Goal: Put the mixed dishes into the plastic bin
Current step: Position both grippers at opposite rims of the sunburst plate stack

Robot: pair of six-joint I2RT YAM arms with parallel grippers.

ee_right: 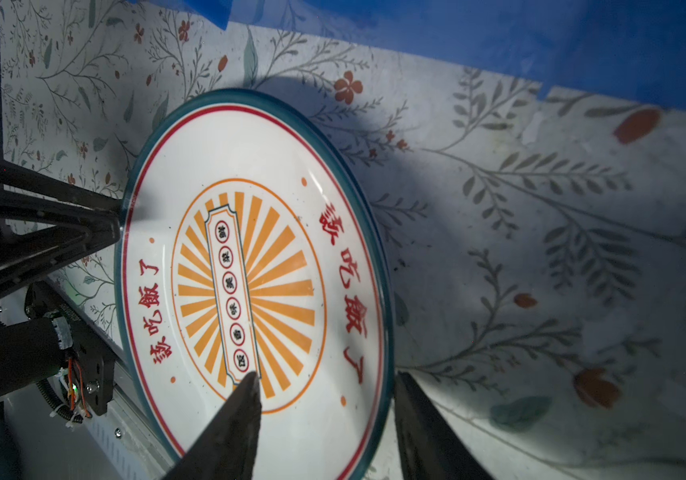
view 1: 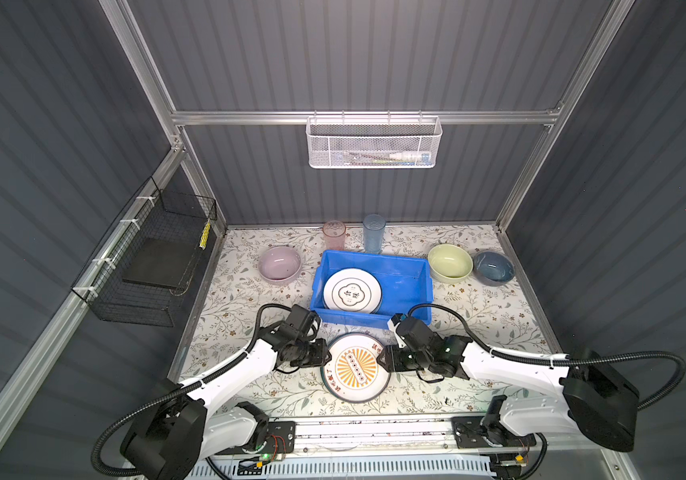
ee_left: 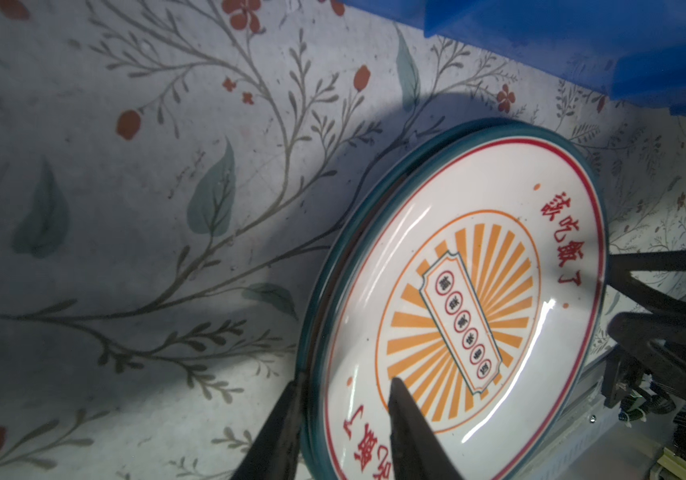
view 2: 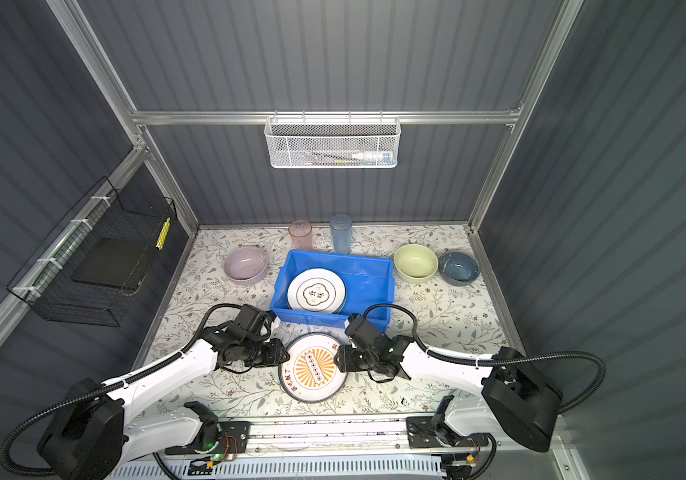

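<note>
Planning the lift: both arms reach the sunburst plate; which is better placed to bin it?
Right, probably. The left pincer and right pincer straddle the sunburst plate's rim, but the bin's bare half lies right; the white plate fills its left.

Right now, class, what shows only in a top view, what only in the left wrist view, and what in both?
Only a top view shows the white ringed plate inside the plastic bin, the lilac bowl, pale-green bowl, dark-blue bowl, pink tumbler and blue tumbler. Only the left wrist view shows up close the left gripper with fingers straddling the orange sunburst plate's rim. Both show that plate, the bin and both grippers.
</note>
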